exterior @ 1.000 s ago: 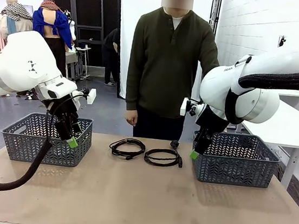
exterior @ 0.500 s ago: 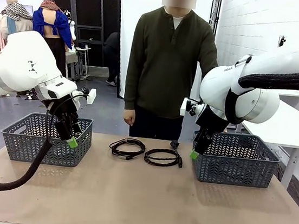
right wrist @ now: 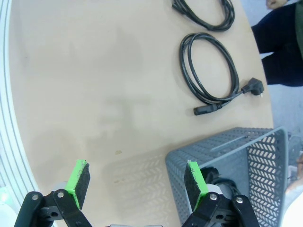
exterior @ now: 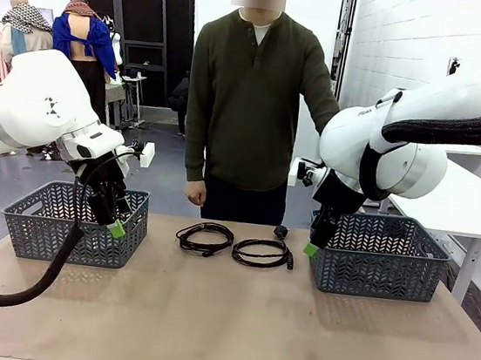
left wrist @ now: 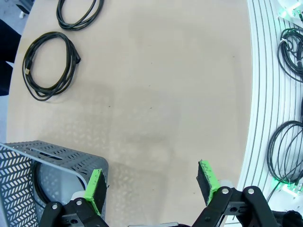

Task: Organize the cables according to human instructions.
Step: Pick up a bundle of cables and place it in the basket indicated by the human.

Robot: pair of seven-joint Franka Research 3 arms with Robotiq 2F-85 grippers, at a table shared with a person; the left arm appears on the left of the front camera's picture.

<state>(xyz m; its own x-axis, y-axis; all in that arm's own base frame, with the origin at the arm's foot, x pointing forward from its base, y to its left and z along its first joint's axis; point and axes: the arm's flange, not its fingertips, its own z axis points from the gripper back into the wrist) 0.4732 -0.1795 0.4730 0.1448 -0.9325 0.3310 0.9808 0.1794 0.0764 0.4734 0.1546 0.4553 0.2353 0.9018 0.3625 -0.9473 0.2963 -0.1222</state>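
Two black cable coils lie side by side at the table's far middle: the left coil (exterior: 205,237) (left wrist: 49,66) (right wrist: 208,12) and the right coil (exterior: 260,253) (left wrist: 78,12) (right wrist: 210,71), whose plug ends stick out. My left gripper (exterior: 116,228) (left wrist: 151,182) hangs open and empty at the front corner of the left grey basket (exterior: 76,230) (left wrist: 57,158). Over by the near left corner of the right grey basket (exterior: 379,267) (right wrist: 255,146), my right gripper (exterior: 311,248) (right wrist: 137,182) is open and empty too. A piece of black cord shows inside each basket in the wrist views.
A person in a dark green top stands at the far edge behind the coils, one hand (exterior: 193,192) hanging down. Bare tan tabletop (exterior: 223,318) spreads in front of the coils. Loose cords (left wrist: 286,151) lie on a white ribbed surface past the table's near edge.
The person has stepped a little toward picture left. Both arms and both coils stay where they were.
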